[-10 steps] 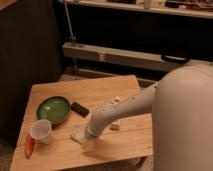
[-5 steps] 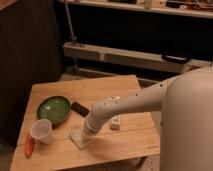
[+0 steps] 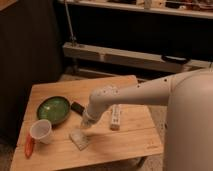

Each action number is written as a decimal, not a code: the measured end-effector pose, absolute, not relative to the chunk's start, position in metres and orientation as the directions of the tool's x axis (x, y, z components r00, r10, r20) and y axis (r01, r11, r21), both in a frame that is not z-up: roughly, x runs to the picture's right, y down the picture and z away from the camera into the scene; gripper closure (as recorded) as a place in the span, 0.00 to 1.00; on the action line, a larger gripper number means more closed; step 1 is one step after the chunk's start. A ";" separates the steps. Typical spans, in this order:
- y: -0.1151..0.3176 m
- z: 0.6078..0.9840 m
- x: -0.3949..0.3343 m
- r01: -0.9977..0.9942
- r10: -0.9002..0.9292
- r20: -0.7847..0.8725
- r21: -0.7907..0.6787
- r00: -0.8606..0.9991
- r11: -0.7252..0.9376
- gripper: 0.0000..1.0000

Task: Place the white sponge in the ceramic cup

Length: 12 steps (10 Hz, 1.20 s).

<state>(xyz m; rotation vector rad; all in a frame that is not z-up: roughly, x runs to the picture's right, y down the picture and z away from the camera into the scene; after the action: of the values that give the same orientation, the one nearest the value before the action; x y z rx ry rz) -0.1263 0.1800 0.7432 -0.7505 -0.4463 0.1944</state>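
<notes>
The white sponge (image 3: 80,138) is a pale block lying flat on the wooden table (image 3: 125,145), near the front middle. The ceramic cup (image 3: 41,131) stands upright to its left, white with a pinkish inside, about a sponge's length away. My gripper (image 3: 85,124) hangs at the end of the white arm, pointing down, just above the sponge's far right edge. It does not touch the sponge.
A green bowl (image 3: 53,109) sits behind the cup. A small black object (image 3: 77,107) lies beside the bowl. A long white tube with dark markings (image 3: 115,117) lies right of the gripper. A red-orange item (image 3: 29,146) lies at the front left edge.
The gripper and the arm's elbow have shifted mainly up. The sponge and the cup have not moved.
</notes>
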 end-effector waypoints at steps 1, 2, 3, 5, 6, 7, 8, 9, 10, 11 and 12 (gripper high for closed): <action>0.178 0.740 -0.129 -0.009 0.324 0.323 -0.697 0.889 0.717 0.85; 0.183 0.740 -0.124 -0.023 0.340 0.297 -0.722 0.892 0.692 0.71; 0.191 0.741 -0.122 -0.023 0.342 0.287 -0.735 0.895 0.678 0.63; 0.209 0.743 -0.120 -0.013 0.337 0.282 -0.749 0.898 0.663 0.43; 0.214 0.739 -0.112 -0.024 0.346 0.273 -0.754 0.898 0.657 0.31; 0.214 0.735 -0.108 -0.028 0.351 0.272 -0.755 0.896 0.655 0.24; 0.215 0.730 -0.107 -0.024 0.352 0.277 -0.754 0.894 0.656 0.20; 0.216 0.724 -0.111 -0.018 0.346 0.282 -0.750 0.895 0.661 0.20; 0.218 0.721 -0.113 -0.023 0.342 0.279 -0.745 0.897 0.666 0.20; 0.226 0.716 -0.115 -0.025 0.337 0.275 -0.741 0.900 0.671 0.20; 0.236 0.712 -0.118 -0.015 0.327 0.282 -0.736 0.902 0.677 0.20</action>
<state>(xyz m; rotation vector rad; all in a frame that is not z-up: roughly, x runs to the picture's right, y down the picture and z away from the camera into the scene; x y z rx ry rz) -0.1178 0.2361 0.7123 -0.8094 -0.4137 0.1985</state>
